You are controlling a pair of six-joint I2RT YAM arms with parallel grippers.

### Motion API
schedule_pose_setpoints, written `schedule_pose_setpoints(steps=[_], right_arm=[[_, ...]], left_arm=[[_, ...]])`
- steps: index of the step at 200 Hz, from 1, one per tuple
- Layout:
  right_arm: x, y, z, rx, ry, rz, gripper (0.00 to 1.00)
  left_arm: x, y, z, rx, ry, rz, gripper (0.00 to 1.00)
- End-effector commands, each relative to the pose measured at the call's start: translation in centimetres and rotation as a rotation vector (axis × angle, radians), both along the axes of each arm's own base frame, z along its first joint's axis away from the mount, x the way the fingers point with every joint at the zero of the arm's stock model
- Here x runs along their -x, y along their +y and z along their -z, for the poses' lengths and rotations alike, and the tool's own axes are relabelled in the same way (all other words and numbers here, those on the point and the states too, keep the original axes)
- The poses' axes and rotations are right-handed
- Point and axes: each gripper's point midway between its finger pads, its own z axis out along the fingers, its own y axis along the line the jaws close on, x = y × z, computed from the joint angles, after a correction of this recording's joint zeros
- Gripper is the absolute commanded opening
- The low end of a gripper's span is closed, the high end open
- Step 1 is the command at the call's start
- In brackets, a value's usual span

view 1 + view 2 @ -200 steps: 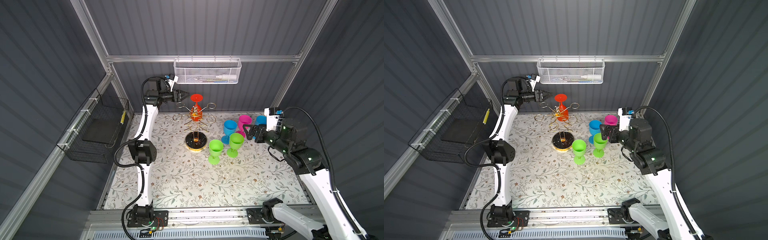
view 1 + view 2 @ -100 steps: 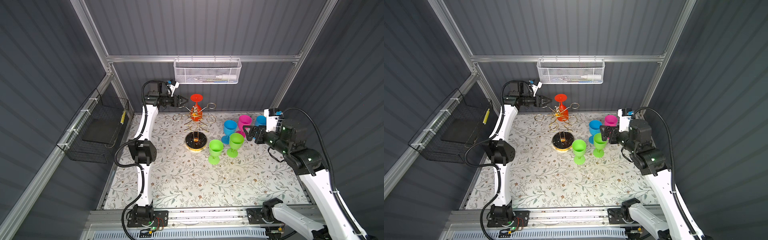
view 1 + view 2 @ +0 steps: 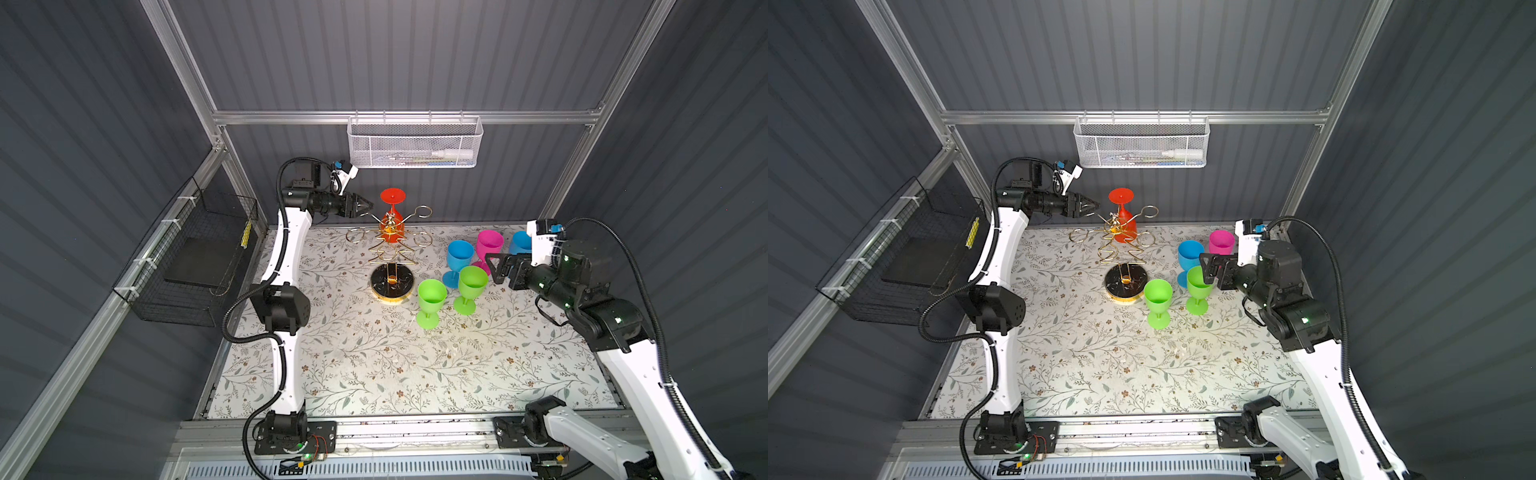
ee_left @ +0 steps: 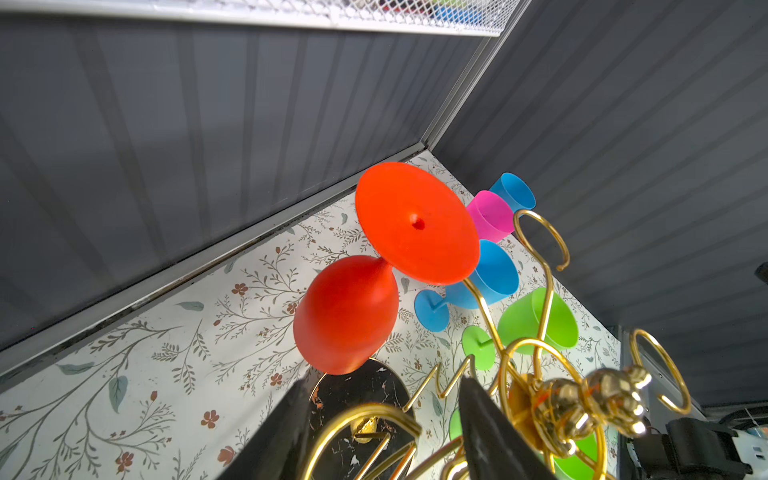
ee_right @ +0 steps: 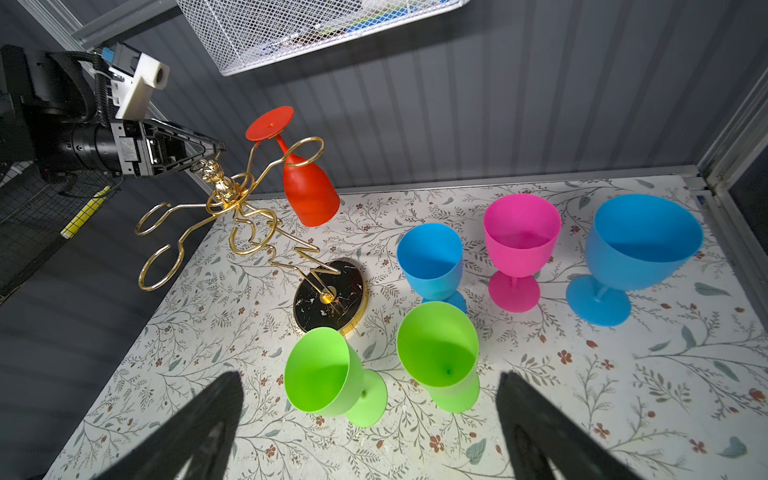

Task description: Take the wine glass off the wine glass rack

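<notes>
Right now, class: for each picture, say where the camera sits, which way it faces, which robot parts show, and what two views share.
Both top views: high in front, looking down over the table; both arms, left gripper, right gripper.
Left wrist: on the left arm, facing the red wine glass on the wine glass rack; own fingers.
Right wrist: on the right arm, facing the green glasses; own fingers.
Both wrist views share the red wine glass.

Bright, even light from above floods the floral mat [image 3: 374, 365]; shadows are soft and short, the grey walls dim; glare glints on the wine glass rack [image 4: 615, 395]; wrist views bow at the edges, the right gripper [image 5: 370, 382] sharp
</notes>
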Motion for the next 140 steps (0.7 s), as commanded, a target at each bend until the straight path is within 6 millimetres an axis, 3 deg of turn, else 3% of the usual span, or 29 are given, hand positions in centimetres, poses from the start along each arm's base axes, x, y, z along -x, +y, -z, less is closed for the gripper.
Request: schedule_pose_setpoints(steps=[1,115,140], right_arm=[[0.2,-0.1,-0.3,0.000,-0.020,0.003,0.97],[-0.1,0.1,0.0,0.009,-0.019,-0.006,0.97],[-0.2,0.2,0.2,0.010,-0.013,-0.012,0.97]], left_arm=[[1.8,0.3,-1.1,-0.028,-0.007,0.018,0.58],[3.6,1.2,-1.3,-0.059,0.053,-0.018,0.51],[3.7,1.3,-1.6,-0.063,0.050,-0.033,0.58]])
